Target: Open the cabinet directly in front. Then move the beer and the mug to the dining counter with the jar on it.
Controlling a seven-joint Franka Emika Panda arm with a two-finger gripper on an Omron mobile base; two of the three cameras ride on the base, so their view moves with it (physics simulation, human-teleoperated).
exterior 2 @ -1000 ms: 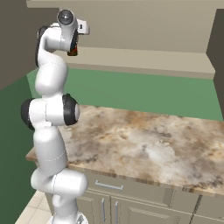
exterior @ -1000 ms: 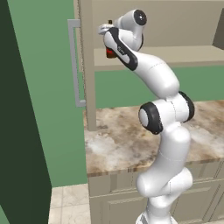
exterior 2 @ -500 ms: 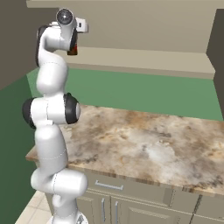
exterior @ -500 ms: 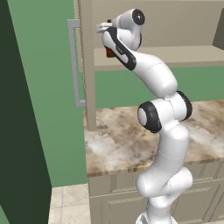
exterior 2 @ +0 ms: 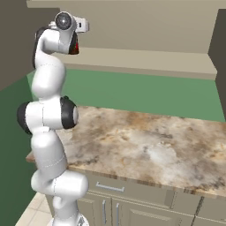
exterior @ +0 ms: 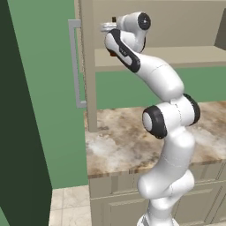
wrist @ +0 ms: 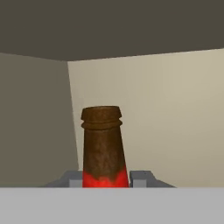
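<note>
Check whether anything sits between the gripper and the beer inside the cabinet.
Nothing visible does. In the hand view the beer rises right between the gripper fingertips, its red neck band level with them, inside the cabinet.

Mottled brown-beige marble countertop (exterior 2: 145, 141) below, beige drawer units (exterior 2: 132, 201) with grey handles beneath it, green wall (exterior: 44, 88) behind and at left, pale tiled floor (exterior: 70, 209) at bottom

Green wall (exterior 2: 145, 95) – marble worktop (exterior 2: 150, 145), beige drawers (exterior 2: 132, 201) below.
</note>
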